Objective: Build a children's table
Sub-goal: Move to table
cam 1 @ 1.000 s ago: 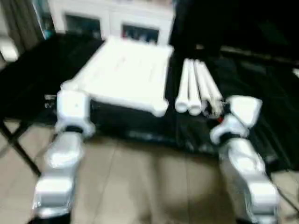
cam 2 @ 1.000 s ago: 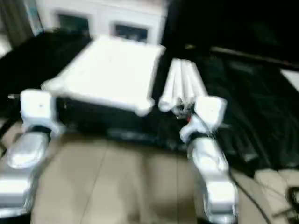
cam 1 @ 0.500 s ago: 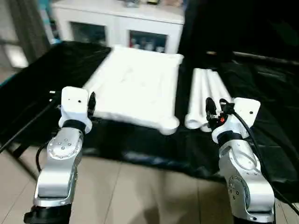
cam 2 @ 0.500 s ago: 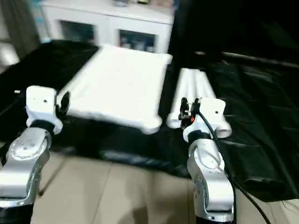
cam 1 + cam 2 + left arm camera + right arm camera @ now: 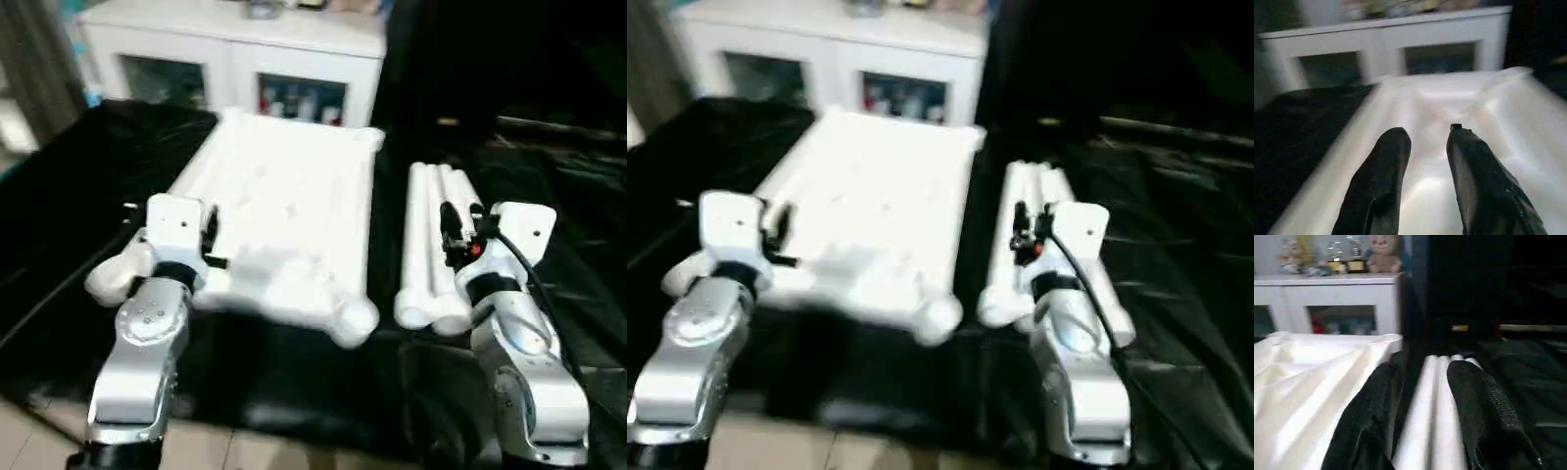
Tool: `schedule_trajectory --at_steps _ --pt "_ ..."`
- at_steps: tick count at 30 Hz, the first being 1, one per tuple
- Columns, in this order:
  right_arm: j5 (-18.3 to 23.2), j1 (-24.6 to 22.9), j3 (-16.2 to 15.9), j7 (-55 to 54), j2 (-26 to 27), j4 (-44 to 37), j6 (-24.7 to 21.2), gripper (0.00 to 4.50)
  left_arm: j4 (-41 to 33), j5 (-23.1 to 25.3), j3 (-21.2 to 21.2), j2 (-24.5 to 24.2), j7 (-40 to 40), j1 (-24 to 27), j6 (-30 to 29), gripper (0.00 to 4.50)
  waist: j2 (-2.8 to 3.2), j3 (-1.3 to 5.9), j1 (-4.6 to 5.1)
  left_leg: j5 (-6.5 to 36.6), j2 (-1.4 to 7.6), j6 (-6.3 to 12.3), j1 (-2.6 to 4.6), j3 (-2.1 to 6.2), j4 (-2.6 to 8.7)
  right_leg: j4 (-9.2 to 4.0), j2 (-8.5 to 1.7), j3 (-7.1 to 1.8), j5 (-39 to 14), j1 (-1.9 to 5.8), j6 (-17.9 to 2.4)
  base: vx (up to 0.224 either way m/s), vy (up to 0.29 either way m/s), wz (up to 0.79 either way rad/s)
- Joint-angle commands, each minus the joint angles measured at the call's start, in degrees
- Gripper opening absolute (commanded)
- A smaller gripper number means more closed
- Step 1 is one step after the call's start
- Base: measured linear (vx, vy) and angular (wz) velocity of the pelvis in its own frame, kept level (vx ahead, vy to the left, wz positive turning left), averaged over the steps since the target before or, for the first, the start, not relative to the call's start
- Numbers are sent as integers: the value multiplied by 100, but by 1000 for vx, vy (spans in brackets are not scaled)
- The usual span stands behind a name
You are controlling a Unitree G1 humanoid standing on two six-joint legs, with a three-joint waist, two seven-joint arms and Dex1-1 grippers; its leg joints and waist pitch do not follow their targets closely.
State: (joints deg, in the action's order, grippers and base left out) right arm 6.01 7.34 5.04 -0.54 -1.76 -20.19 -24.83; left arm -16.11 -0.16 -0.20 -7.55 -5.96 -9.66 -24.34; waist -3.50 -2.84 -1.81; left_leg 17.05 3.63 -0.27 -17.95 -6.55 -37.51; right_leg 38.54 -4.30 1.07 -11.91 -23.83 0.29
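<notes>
The children's table lies in parts on a black-covered surface. Its square white top point(image 5: 284, 196) lies underside up, with a round corner socket point(image 5: 355, 321) at the near right. Several white tubular legs point(image 5: 431, 245) lie side by side just right of it. My left gripper point(image 5: 1427, 134) hovers over the top's near left part, open, with nothing between its fingers. My right gripper point(image 5: 1425, 369) hangs above the near ends of the legs point(image 5: 1442, 401), also open and empty.
A white cabinet point(image 5: 245, 59) with glass-fronted shelves stands behind the black cloth point(image 5: 59, 196); toys point(image 5: 1352, 259) sit on top of it. A dark panel point(image 5: 509, 59) rises at the back right. A strip of floor point(image 5: 29, 441) shows at the near left.
The whole picture has shifted as the camera came closer to the work. Both arms now reach over the black surface, left over the top, right over the legs. The jaws stand as before.
</notes>
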Motion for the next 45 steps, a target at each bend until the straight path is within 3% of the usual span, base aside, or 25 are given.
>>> schedule_trajectory --at_steps 1,3,4,8,14,24,25,26,27,29,30,31,32,33,34,35,36,37,38,39,40,41,42,43,45 --pt "154 28 105 167 -46 -142 -99 182 -137 -89 -284 -30 -238 31 81 164 -43 361 -330 -114 174 812 -373 222 -126 -789 -1022 -911 -8 836 66 154 -108 7" --pt "353 66 -9 592 -239 -241 -144 182 -225 -327 -381 -153 -715 156 278 164 -11 346 -286 -1675 263 147 -497 282 176 -310 -642 -520 3447 894 -143 157 -80 -3" --pt "395 99 -29 761 -369 -229 -144 182 -233 -402 -417 -203 -871 182 215 164 70 344 -246 -2315 288 -31 -470 230 368 -168 -289 -259 5195 724 -69 84 -64 -12" --pt "595 215 -49 1307 -817 -206 -269 182 -360 -574 -538 -495 -1364 322 27 164 242 276 -139 -1035 723 -370 -281 323 525 -412 -213 -188 1930 587 -767 0 0 0" --pt "790 420 197 1651 -1318 -242 -580 182 385 -510 -220 -637 -1290 -119 396 164 386 43 -146 1280 786 -301 -97 169 675 -797 -340 -322 -1905 384 -1049 -42 9 4" --pt "547 -83 332 1002 -1069 -385 -614 182 978 -444 -68 -263 -755 -673 585 164 432 67 -158 505 787 -217 -272 96 671 -758 -321 -331 -1395 405 -1040 -16 0 0" --pt "585 -83 354 931 -1006 -384 -679 182 995 -407 -120 -249 -754 -708 590 164 447 142 -83 623 725 -813 70 -193 492 -872 191 -455 -1532 175 -710 0 0 0" --pt "567 -118 286 795 -850 -423 -759 182 1103 -312 -186 -285 -763 -741 742 164 481 183 -80 192 765 -893 87 -196 570 -843 508 -353 -838 157 -527 40 -18 -36" --pt "551 -132 257 758 -808 -437 -772 182 1147 -301 -205 -275 -766 -758 770 164 539 208 -92 78 927 -772 225 -160 637 -776 557 -263 -547 -3 -524 40 -18 -36" --pt "471 -187 107 655 -722 -538 -812 182 1272 -416 -113 -155 -757 -804 754 164 664 323 -92 -885 2178 223 343 102 1005 -67 67 119 -279 -324 -586 15 -64 -45" --pt "481 -191 91 622 -690 -590 -815 182 1252 -484 -73 -97 -746 -819 681 164 664 323 -92 -885 2178 223 343 102 1005 -67 67 119 -279 -324 -586 19 -85 -46" --pt "498 -190 101 607 -674 -618 -818 182 1231 -514 -60 -59 -728 -828 637 164 461 428 -61 -1378 1635 1777 91 222 629 -107 -328 -10 213 -115 -1036 23 -152 -30" --pt "487 -168 125 594 -677 -574 -807 182 1177 -503 -100 -68 -744 -813 721 164 16 528 -101 -272 89 1740 -701 -432 -342 -649 -197 -315 1621 547 -1577 19 -184 -3" --pt "481 -160 132 590 -678 -555 -802 182 1161 -491 -118 -77 -751 -806 757 164 110 571 -313 289 54 1324 -713 -333 -475 -667 -495 -470 2094 703 -1736 19 -184 -3" --pt "452 -90 139 616 -705 -440 -783 182 1152 -430 -121 -114 -701 -806 768 164 -56 395 -236 -283 98 464 -740 -209 -371 -684 -456 -153 2231 598 -483 11 -188 -3" --pt "437 -27 145 652 -736 -350 -767 182 1170 -389 -110 -126 -653 -819 758 164 55 344 -325 -389 90 154 -607 -109 -251 -860 -492 -104 1331 525 1022 -12 -167 -4" --pt "437 -22 145 654 -738 -345 -767 182 1170 -388 -110 -127 -652 -820 759 164 55 344 -325 -389 90 154 -607 -109 -251 -860 -492 -104 1331 525 1022 -12 -167 -4" --pt "444 100 160 703 -781 -213 -750 182 1188 -337 -112 -168 -657 -829 850 164 301 274 -324 -399 439 566 -541 102 158 -1119 -558 -74 -314 565 1774 -35 -118 1" --pt "457 137 163 710 -801 -174 -748 182 1201 -301 -122 -181 -664 -830 916 164 467 269 -190 -14 1256 1103 -479 605 584 -914 -455 140 -889 545 1559 -56 -76 -19" --pt "472 250 141 799 -881 -84 -720 182 1202 -256 -135 -252 -699 -831 829 164 494 330 -165 200 1774 1437 -369 896 757 -498 -514 129 -939 532 1129 -56 -76 -19" --pt "488 357 120 908 -982 1 -710 182 1216 -244 -157 -332 -783 -841 646 164 450 322 -136 539 1749 1466 -71 749 773 -60 -497 -4 -523 142 335 -31 -56 -9" --pt "497 459 86 1053 -1102 80 -662 182 1227 -216 -199 -444 -907 -842 575 164 241 242 -108 871 1118 955 -124 328 626 -331 -485 -144 -136 101 -86 -23 -77 25" --pt "554 597 54 1279 -1245 193 -636 182 1207 -244 -268 -645 -1208 -829 576 164 101 231 -150 1102 821 557 -188 184 539 -598 -619 -271 -569 191 -48 -23 -77 25" --pt "642 751 33 1567 -1428 337 -601 182 1200 -274 -382 -925 -1640 -822 685 164 80 217 -342 340 688 73 -352 88 340 -853 -987 -371 -1966 458 -15 -86 -90 11" --pt "711 891 22 1856 -1592 487 -557 182 1250 -290 -503 -1231 -2063 -845 830 164 62 182 -441 94 741 -35 -269 41 417 -969 -807 -329 -3581 347 80 -108 -81 -4"
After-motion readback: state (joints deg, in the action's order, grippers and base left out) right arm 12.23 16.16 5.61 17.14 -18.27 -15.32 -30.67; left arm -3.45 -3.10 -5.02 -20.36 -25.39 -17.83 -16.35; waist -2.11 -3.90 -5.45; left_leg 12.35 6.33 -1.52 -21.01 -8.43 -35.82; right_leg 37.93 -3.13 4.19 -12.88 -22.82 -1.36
